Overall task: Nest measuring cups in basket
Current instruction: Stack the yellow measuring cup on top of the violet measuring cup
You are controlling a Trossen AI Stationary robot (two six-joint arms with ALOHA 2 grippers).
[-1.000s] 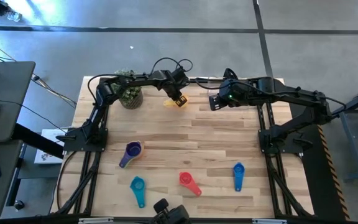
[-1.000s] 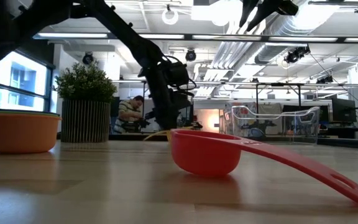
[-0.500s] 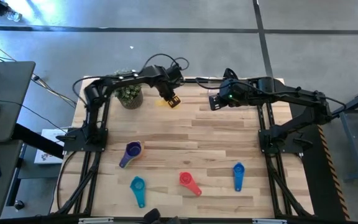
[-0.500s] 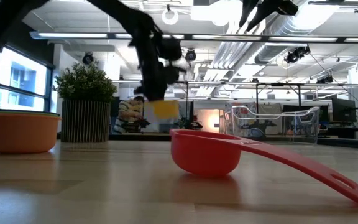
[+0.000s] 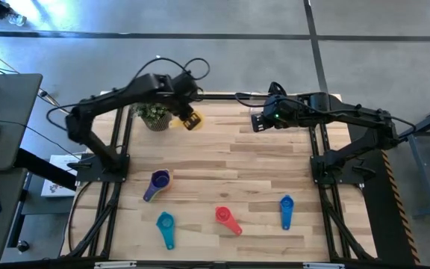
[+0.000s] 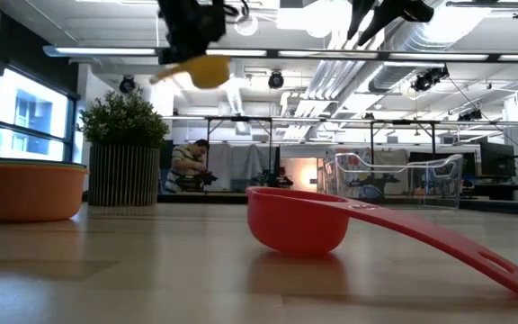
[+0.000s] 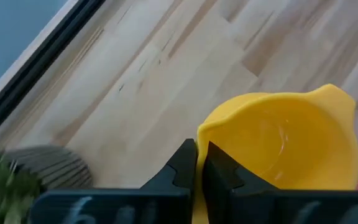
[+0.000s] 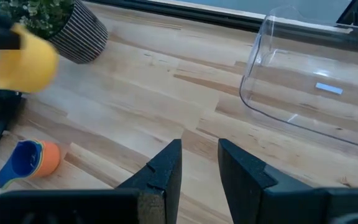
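My left gripper [image 5: 190, 119] [image 7: 202, 146] is shut on the yellow measuring cup [image 5: 178, 122] [image 6: 207, 70], high above the far left of the table beside the potted plant [image 5: 155, 113]. My right gripper [image 5: 254, 121] [image 8: 199, 146] hovers open over the far middle. The clear basket [image 8: 309, 87] [image 6: 394, 180] stands on the table's far part. A nested stack with a purple cup on top [image 5: 157, 183] [image 8: 33, 160] rests on its base; in the low view it shows orange with a green rim [image 6: 30, 189]. The light blue [image 5: 165, 223], red [image 5: 226, 217] [image 6: 299, 220] and blue [image 5: 286, 208] cups lie near the near edge. My left gripper pinches the yellow cup at its rim [image 7: 202, 132], on the side away from the spout, with the fingers [image 7: 185, 165] coming down from above. The cup is lifted clear of the table and hangs below the fingers, its handle [image 6: 162, 76] sticking out sideways.
The potted plant [image 6: 122, 162] stands at the far left corner, close to the held cup. Bare wood lies across the table's middle [image 5: 275, 164]. A person [image 6: 187, 166] sits in the room beyond the table.
My left gripper has risen from table height with the yellow cup, lifting it clear, and has moved toward the table's left, toward the plant.
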